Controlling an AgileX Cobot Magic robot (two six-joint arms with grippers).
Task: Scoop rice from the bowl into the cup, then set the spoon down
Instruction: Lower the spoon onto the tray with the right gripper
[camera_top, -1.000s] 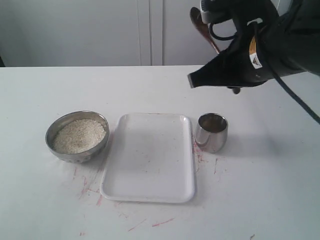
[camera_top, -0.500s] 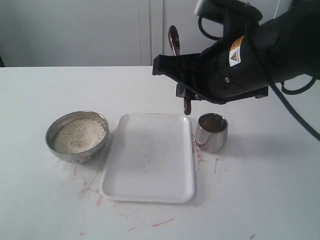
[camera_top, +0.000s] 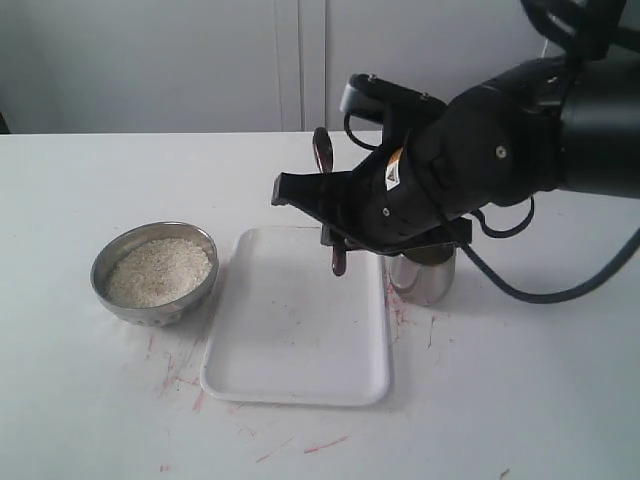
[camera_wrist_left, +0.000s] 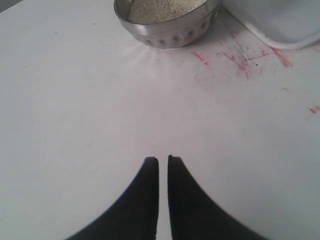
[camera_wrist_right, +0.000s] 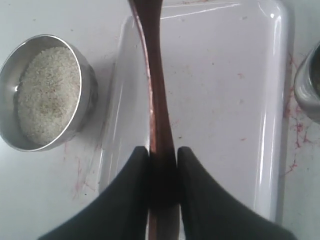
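The right tool (camera_wrist_right: 162, 151), clenched on the spoon (camera_wrist_right: 155, 85) above the tray (camera_top: 300, 340), seems set to put it down, which calls for lowering it onto the tray and opening, while the left tool (camera_wrist_left: 163, 162) is pinched together, empty.

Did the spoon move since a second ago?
Yes. The spoon went left and lower, from up above the cup to over the white tray, closer to the bowl.
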